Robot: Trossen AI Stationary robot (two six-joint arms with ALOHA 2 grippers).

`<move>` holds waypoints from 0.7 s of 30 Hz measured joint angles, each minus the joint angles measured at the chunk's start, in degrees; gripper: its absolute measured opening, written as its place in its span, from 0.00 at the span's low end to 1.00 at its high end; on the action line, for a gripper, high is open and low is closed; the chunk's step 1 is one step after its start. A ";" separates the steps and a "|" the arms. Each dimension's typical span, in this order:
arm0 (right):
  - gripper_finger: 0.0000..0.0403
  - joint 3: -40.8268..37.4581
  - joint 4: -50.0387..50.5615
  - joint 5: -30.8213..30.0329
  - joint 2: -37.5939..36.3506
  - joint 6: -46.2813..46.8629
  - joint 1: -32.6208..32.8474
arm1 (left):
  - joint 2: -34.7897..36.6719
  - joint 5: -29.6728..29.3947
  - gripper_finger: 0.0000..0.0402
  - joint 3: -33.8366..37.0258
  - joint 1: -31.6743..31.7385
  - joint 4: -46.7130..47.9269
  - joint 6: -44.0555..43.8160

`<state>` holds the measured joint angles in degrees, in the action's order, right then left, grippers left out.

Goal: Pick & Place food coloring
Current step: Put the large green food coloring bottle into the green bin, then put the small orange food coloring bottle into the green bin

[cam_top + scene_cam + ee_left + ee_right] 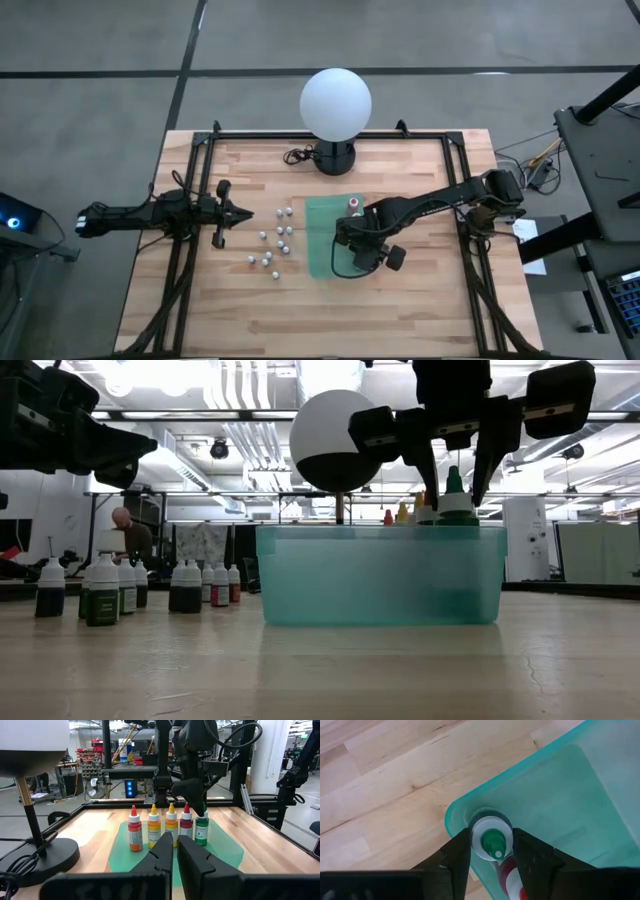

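Five dropper bottles stand in a row in the teal see-through bin (pixel 380 575): pink top (pixel 133 827), yellow (pixel 153 826), orange (pixel 171 822), red (pixel 186 822) and green (pixel 201 827). My right gripper (pixel 491 836) hangs over the bin's corner, pointing down, part open around the green-topped bottle (pixel 455 495). Several small white-capped bottles (pixel 270 245) stand on the wood left of the bin, also in the low view (pixel 110 590). My left gripper (pixel 243 213) hovers shut beside them, touching nothing. My right gripper straddles the green-topped bottle at its white collar (pixel 477 837), just under the green cone tip, one finger on each side. The fingers (pixel 433 475) come from above, pointing down. The bottle is upright with its body down inside the bin's corner; whether its base rests on the floor I cannot tell.
A white globe lamp (pixel 335 100) on a black base stands at the table's far edge with its cord (pixel 297 156) beside it. The table's black frame rails (pixel 190 260) run along both sides. Bare wood lies toward the near edge. A person (pixel 125 535) is in the room behind.
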<state>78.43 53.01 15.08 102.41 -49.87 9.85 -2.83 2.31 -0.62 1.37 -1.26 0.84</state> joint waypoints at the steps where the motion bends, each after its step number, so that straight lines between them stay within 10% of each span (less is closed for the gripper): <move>1: 0.33 0.00 0.00 0.00 0.00 0.00 0.00 | 0.00 0.00 0.00 0.00 0.00 0.00 -0.02; 21: 0.41 0.00 -0.02 -0.01 -0.44 1.66 0.00 | 0.00 0.00 0.00 0.00 -0.01 -0.01 -0.02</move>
<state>78.43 52.99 15.07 101.97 -48.21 9.85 -2.83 2.31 -0.62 1.35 -1.26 0.82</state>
